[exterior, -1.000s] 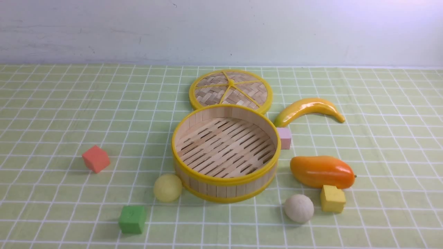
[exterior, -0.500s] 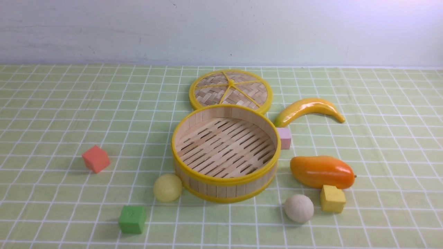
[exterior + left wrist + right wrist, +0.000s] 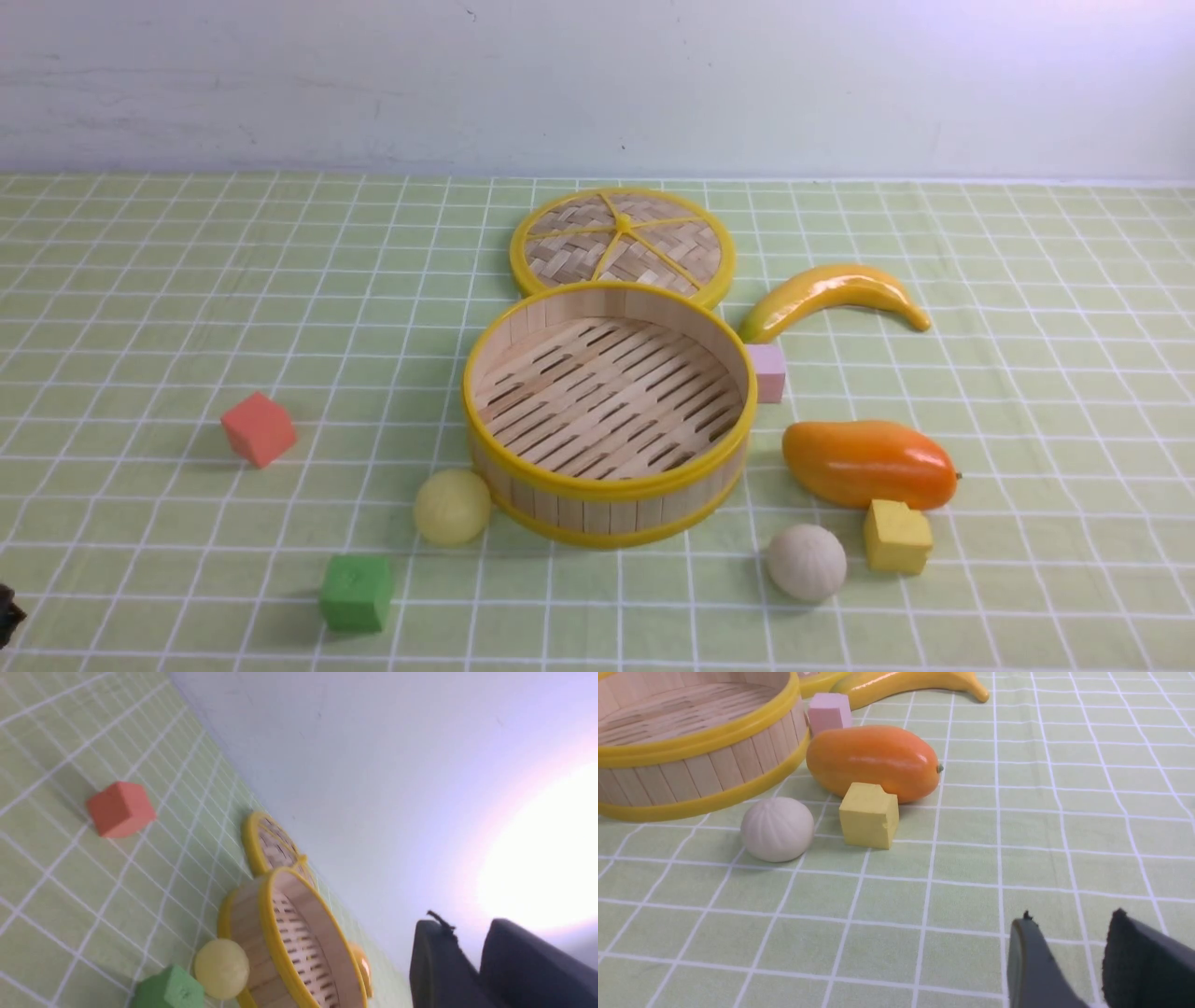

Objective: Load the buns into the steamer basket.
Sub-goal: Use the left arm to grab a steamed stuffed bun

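Observation:
The steamer basket (image 3: pixel 607 490) stands mid-table, with nothing in it. A pale yellow bun (image 3: pixel 453 507) rests against its near-left wall, and an off-white pleated bun (image 3: pixel 807 562) lies to its near right. In the left wrist view my left gripper (image 3: pixel 467 933) hangs in the air, its tips a little apart and nothing between them, well away from the yellow bun (image 3: pixel 221 969) and the basket (image 3: pixel 247 933). In the right wrist view my right gripper (image 3: pixel 1071 919) is open and empty above the cloth, some way from the off-white bun (image 3: pixel 777 829).
The woven lid (image 3: pixel 623 243) lies behind the basket. A banana (image 3: pixel 831 294), a pink cube (image 3: pixel 767 371), an orange mango (image 3: pixel 868 462) and a yellow cube (image 3: pixel 896 536) crowd the right side. A red cube (image 3: pixel 259 427) and a green cube (image 3: pixel 357 591) sit on the left.
A dark bit of my left arm has come into the front view at its lower-left edge. The buns, the basket and the other objects have not moved.

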`<state>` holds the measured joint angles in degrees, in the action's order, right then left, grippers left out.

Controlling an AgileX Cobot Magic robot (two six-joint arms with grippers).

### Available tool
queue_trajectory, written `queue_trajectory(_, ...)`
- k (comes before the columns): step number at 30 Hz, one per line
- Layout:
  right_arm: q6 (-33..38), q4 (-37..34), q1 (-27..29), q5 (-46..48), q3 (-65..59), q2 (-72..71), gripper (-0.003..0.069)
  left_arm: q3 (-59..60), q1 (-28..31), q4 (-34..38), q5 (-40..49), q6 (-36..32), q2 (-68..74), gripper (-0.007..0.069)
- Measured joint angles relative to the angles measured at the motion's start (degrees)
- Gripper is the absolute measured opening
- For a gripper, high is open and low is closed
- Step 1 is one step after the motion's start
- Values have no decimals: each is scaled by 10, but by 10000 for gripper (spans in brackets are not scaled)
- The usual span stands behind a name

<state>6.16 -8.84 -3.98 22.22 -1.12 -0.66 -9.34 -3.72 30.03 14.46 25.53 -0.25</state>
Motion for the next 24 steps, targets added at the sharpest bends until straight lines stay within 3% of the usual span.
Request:
queue_trajectory(4, 0, 0, 0, 0, 0, 0, 239, -138, -7, -31, 186, -77, 91, 41)
queue_trajectory(6, 0, 0, 0, 0, 0, 0, 239, -219, -7, -46, 337, -110, 205, 9)
queue_trajectory(10, 0, 0, 0, 0, 0, 0, 239, -306, -7, -69, 485, -195, 397, -13)
queue_trajectory(16, 0, 0, 0, 0, 0, 0, 239, -370, -21, -56, 457, -276, 596, -13)
queue_trajectory(20, 0, 0, 0, 0, 0, 0, 239, -419, -135, -37, 382, -317, 694, -13)
queue_trajectory(21, 0, 0, 0, 0, 0, 0, 239, -425, -141, -40, 379, -317, 701, -13)
queue_trajectory(24, 0, 0, 0, 0, 0, 0, 239, -485, -209, -108, 374, -296, 771, -13)
